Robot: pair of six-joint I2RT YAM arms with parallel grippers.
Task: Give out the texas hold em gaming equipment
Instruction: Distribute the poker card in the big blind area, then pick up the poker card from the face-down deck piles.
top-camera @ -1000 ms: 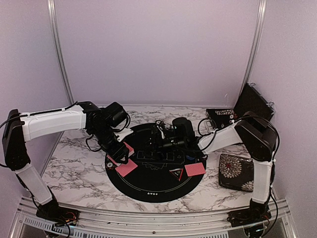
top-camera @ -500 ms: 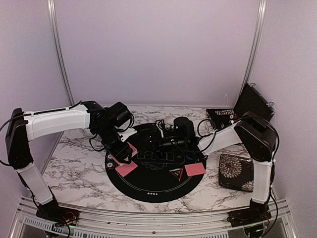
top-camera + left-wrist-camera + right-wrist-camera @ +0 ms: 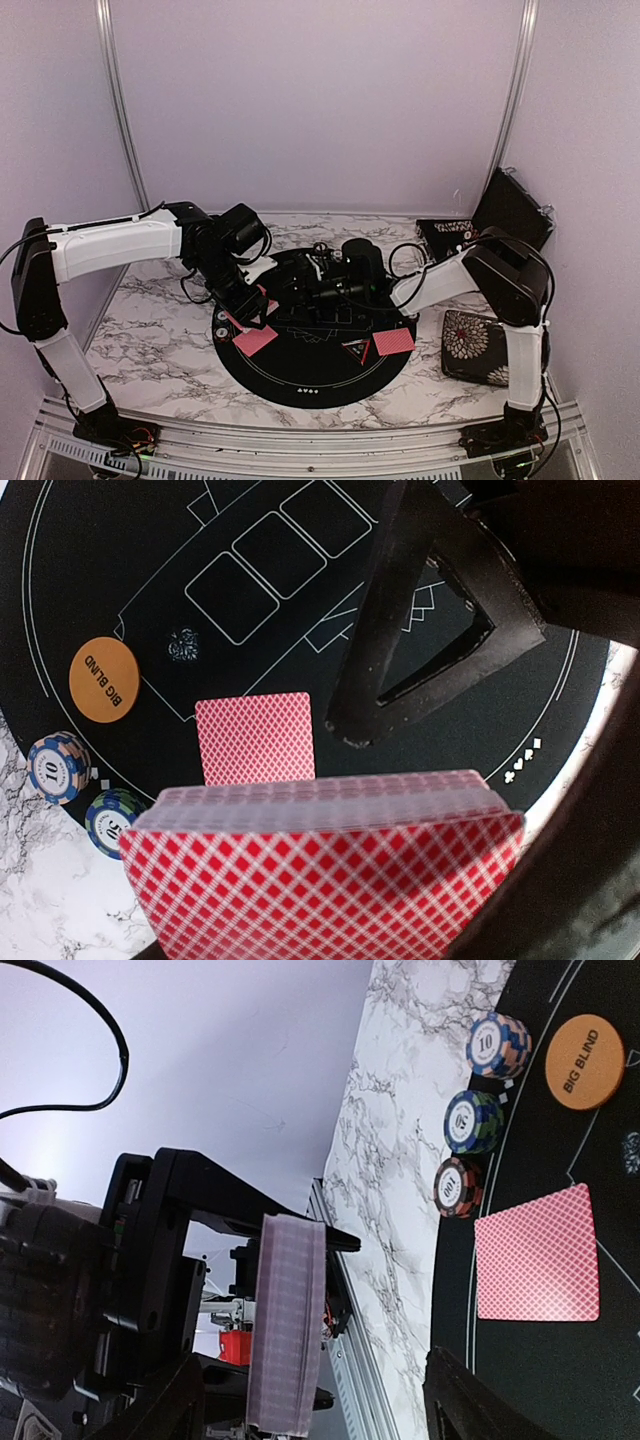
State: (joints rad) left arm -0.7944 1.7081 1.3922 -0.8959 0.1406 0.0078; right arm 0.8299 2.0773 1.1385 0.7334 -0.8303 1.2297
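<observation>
Left wrist view: the left gripper (image 3: pixel 248 315) is clamped on a deck (image 3: pixel 320 880) of red-backed cards, held above the mat (image 3: pixel 100 560) on its 9 o'clock side. The right gripper (image 3: pixel 315 1365) gapes wide with nothing between its fingers. It faces the deck edge-on from the 3 o'clock side, near but apart.

Below the deck one card (image 3: pixel 256 738) lies face down on the mat. Just beside it, toward the rim, sits an orange button (image 3: pixel 103 678) reading BIG BLIND. Three chip stacks (image 3: pixel 472 1120) line the rim where mat meets the marble table (image 3: pixel 40 880). Two are marked 10 and 50; the third reads 100.

At the mat's 4 o'clock a second card (image 3: pixel 394 341) lies with a black triangle (image 3: pixel 356 350) just beside it. White card outlines cross the mat's middle, and small suit symbols sit by its 6 o'clock rim.

Off the mat at 3 o'clock lies a floral case (image 3: pixel 478 345), its contents hidden. At 2 o'clock a box (image 3: pixel 445 230) stands lid up, its contents too small to tell. Bare marble runs from the mat's 7 to 9 o'clock rim out to the wall.
</observation>
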